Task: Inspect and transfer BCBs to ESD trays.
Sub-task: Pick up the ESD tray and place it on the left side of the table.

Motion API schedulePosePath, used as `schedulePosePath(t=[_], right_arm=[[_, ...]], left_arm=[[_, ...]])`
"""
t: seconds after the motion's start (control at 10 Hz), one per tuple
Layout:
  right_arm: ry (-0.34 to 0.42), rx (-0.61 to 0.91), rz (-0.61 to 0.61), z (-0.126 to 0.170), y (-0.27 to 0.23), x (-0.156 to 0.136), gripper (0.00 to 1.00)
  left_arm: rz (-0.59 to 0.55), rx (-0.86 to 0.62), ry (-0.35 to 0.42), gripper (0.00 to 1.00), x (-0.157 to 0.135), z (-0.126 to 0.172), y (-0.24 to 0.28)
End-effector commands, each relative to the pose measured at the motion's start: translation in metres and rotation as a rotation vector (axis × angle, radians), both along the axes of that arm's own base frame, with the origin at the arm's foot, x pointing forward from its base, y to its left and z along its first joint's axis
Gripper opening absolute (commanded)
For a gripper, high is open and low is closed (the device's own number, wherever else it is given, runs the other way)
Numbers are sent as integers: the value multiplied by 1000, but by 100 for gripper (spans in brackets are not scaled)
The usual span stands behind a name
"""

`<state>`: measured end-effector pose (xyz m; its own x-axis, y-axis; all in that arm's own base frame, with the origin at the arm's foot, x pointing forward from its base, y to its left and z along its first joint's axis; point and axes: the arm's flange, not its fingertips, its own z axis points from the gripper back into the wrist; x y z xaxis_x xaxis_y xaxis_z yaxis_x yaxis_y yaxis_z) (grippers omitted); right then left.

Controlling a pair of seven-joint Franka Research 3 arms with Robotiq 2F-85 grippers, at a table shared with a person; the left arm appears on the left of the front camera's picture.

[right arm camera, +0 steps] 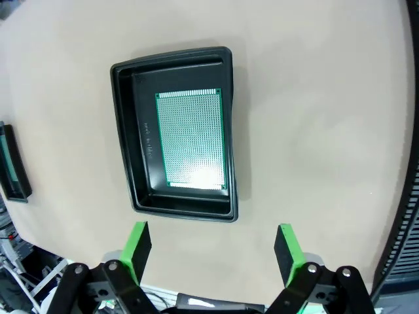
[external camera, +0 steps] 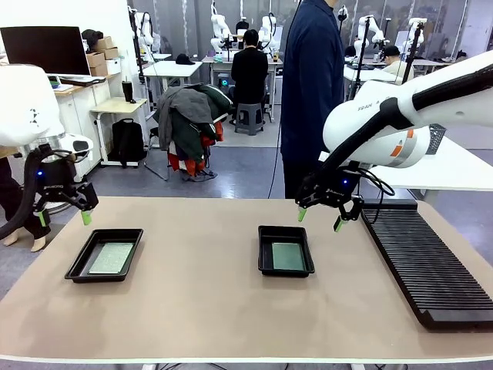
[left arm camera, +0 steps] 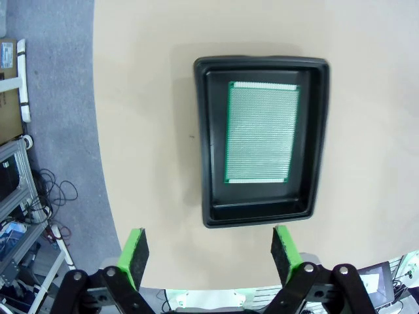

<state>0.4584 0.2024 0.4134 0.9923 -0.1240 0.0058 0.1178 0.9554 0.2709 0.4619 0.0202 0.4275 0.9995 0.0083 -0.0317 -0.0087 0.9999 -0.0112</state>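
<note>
With both claws wide, empty, we hover: left claw [external camera: 64,216] over left tray [external camera: 105,255], right claw [external camera: 319,219] beside middle tray [external camera: 285,250]. One BCB [external camera: 112,257] per tray, second BCB [external camera: 287,256] seated. Transfer looks done; rack [external camera: 427,266] bare.

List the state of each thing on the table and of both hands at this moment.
Left tray: holds one board.
Left board: flat on the tray floor.
Middle tray: holds one board.
Middle board: flat on the tray floor.
Rack: slots bare.
Left hand: open, holding nothing.
Right hand: open, holding nothing.
</note>
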Motion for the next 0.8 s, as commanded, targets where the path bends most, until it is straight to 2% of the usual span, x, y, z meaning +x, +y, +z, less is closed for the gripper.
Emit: schedulePosePath(t=[0.0,0.4,0.7], right_arm=[[-28,92,-10,4,-33,-17,100],[-54,244,42,2,-89,-28,100],[-85,316,78,-4,-127,-31,100]], left_arm=[[14,-12,-55,100,4,16,-37],[-4,-28,-91,100,32,34,-136],[-46,-34,-119,100,47,33,-227]])
